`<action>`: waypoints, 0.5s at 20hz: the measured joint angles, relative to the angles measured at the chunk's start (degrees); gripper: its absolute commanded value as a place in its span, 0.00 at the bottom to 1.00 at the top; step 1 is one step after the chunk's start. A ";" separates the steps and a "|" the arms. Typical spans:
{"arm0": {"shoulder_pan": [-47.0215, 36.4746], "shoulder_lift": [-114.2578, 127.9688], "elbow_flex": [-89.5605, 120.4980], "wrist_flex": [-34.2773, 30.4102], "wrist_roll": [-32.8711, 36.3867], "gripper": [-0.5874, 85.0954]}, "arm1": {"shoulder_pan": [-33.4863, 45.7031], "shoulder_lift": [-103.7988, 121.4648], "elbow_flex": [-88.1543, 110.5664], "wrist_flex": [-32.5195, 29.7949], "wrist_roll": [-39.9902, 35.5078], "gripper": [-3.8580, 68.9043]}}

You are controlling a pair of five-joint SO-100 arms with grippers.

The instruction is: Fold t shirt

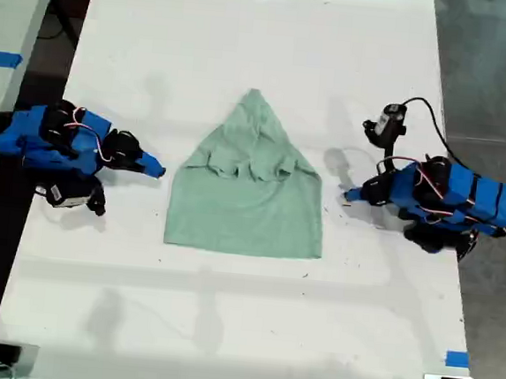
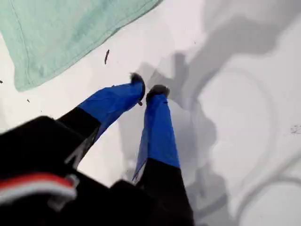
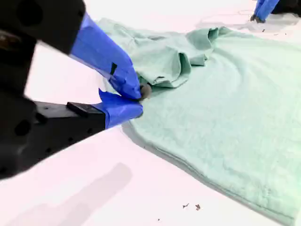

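The pale mint-green t shirt (image 1: pixel 248 198) lies flat at the middle of the white table (image 1: pixel 223 329), its sleeves folded in and its top end coming to a point. My first gripper (image 1: pixel 350 195) rests on the table just off the shirt's edge at the exterior view's right. Its jaws (image 2: pixel 148 89) are slightly open and empty, with a shirt corner (image 2: pixel 61 33) beyond them. My second gripper (image 1: pixel 157 170) sits at the exterior view's left, close to the shirt's other edge. It is shut (image 3: pixel 139 101), with its tips beside the folded sleeve (image 3: pixel 178 61). My first gripper (image 3: pixel 258 16) shows across the shirt.
A black camera on a cable (image 1: pixel 387 123) stands up behind the arm at the exterior view's right. Blue tape marks (image 1: pixel 456 358) sit near the table's front corner at the exterior view's right. Small dark specks (image 3: pixel 192 206) lie by the shirt's hem.
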 measured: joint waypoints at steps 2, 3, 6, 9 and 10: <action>0.00 0.00 -0.79 2.20 -0.09 0.00 | 0.00 0.00 0.00 0.00 0.00 0.11; -0.26 0.00 -0.97 2.64 -0.09 0.00 | 0.00 0.00 0.00 0.00 0.00 0.11; -1.14 0.00 -0.97 2.99 -0.09 0.00 | 0.00 0.00 0.00 0.00 0.00 0.11; -1.14 0.00 -0.97 2.99 -0.09 0.00 | 0.00 0.00 0.00 0.00 0.00 0.11; -1.14 0.00 -0.97 2.99 -0.09 0.00 | 0.00 0.00 0.00 0.00 0.00 0.11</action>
